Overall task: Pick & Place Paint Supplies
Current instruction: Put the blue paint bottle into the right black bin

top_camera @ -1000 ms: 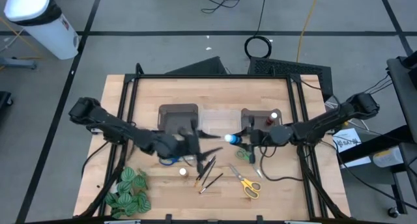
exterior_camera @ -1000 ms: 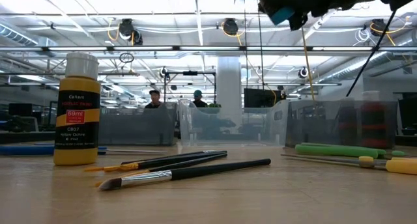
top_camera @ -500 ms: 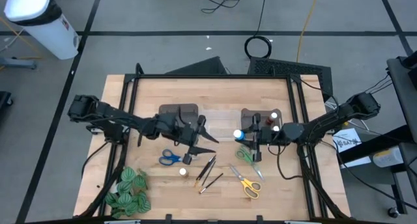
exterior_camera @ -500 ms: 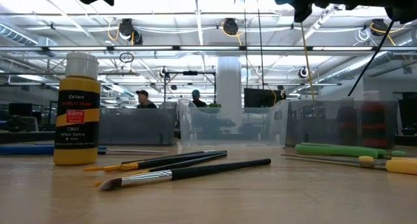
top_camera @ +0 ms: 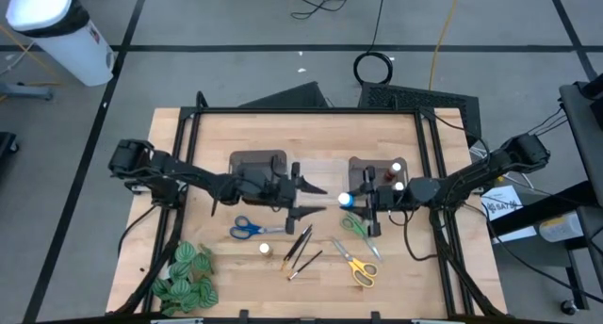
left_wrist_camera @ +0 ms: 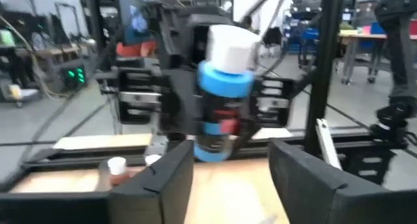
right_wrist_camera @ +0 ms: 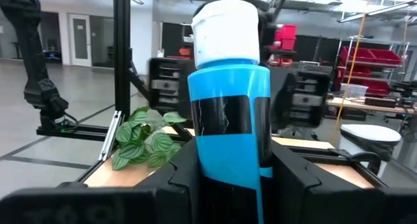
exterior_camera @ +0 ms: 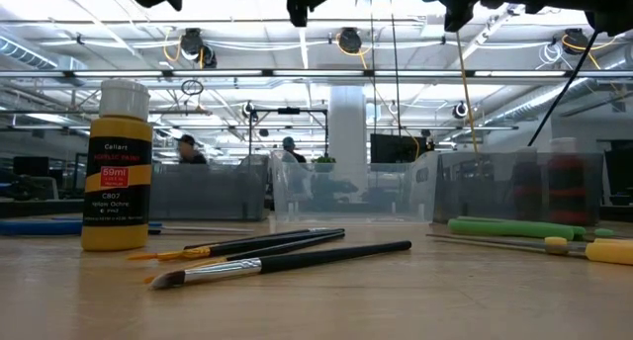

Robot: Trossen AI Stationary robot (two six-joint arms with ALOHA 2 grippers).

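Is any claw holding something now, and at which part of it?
The right claw holds a blue paint bottle by the lower part of its body, white cap up. The left claw is open and holds nothing.

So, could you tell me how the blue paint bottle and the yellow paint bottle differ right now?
The blue paint bottle is clamped in the right gripper, raised above the table; the yellow paint bottle stands upright on the table, untouched. The blue one sits near the bin on the right, facing the open left gripper; the yellow one stands by the paintbrushes. Both have white caps.
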